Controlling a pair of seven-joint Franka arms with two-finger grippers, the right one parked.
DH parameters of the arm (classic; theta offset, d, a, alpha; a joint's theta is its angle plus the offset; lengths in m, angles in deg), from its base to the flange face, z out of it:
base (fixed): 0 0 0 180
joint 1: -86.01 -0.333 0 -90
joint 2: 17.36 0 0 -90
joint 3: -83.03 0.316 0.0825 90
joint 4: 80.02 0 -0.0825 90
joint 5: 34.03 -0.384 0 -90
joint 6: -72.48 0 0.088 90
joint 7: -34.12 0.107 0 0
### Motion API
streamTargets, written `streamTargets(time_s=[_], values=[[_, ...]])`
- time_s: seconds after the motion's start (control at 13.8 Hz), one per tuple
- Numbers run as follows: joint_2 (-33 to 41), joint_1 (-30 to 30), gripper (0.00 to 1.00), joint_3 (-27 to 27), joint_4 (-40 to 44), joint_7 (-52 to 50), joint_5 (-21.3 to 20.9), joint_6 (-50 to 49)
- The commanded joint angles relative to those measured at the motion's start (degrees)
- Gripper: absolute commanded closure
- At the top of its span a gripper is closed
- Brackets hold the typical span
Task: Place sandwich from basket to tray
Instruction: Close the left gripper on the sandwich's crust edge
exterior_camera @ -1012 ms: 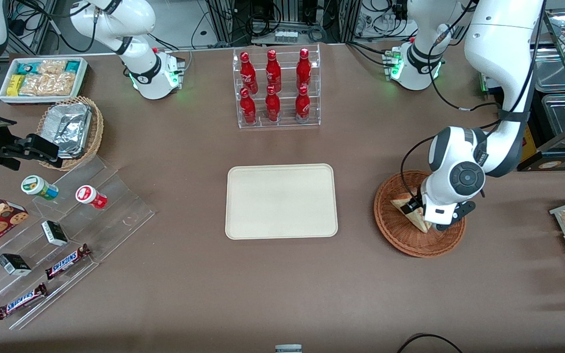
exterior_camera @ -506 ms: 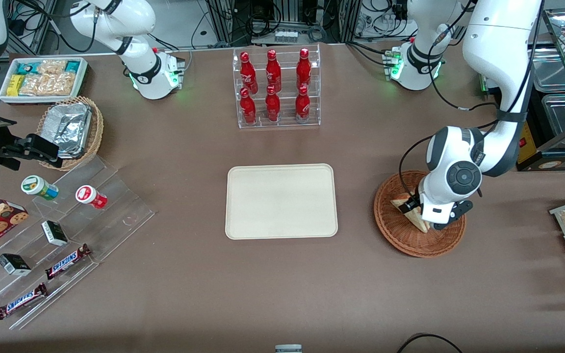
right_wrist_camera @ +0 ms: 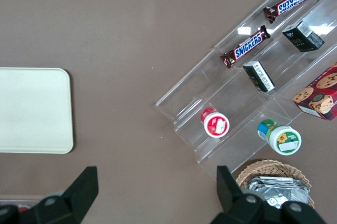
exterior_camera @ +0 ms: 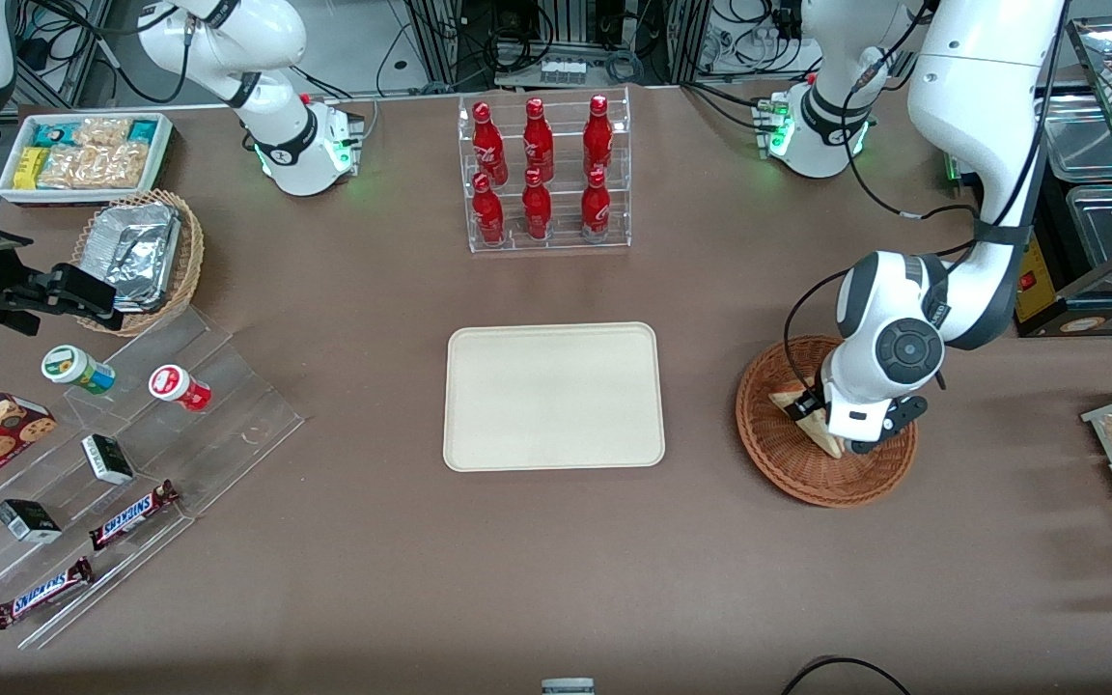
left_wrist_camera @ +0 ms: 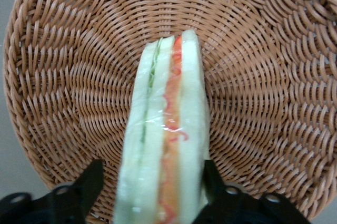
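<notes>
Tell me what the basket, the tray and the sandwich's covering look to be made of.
Basket: woven wicker, reddish-brown, matte; the interlaced strands show plainly. Tray: smooth, cream and matte with a low moulded rim, probably plastic, though that is not certain. Sandwich: soft white bread, seemingly wrapped in clear film, judging by the glossy crease across its cut edge. The hand straddles it in the basket.

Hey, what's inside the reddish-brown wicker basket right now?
One sandwich standing on edge on the basket weave, with the gripper fingers at either side of it. The basket's part beneath the sandwich and gripper is covered; nothing else shows inside.
</notes>
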Motion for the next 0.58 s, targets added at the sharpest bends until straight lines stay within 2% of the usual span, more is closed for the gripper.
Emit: streamTargets(time_s=[0.0,0.51], values=[[-0.83,0.51,1.0,0.31,2.03,-1.06,-0.83,-0.66],[-0.49,0.42,1.0,0.31,5.45,-0.44,-0.83,-7.16]])
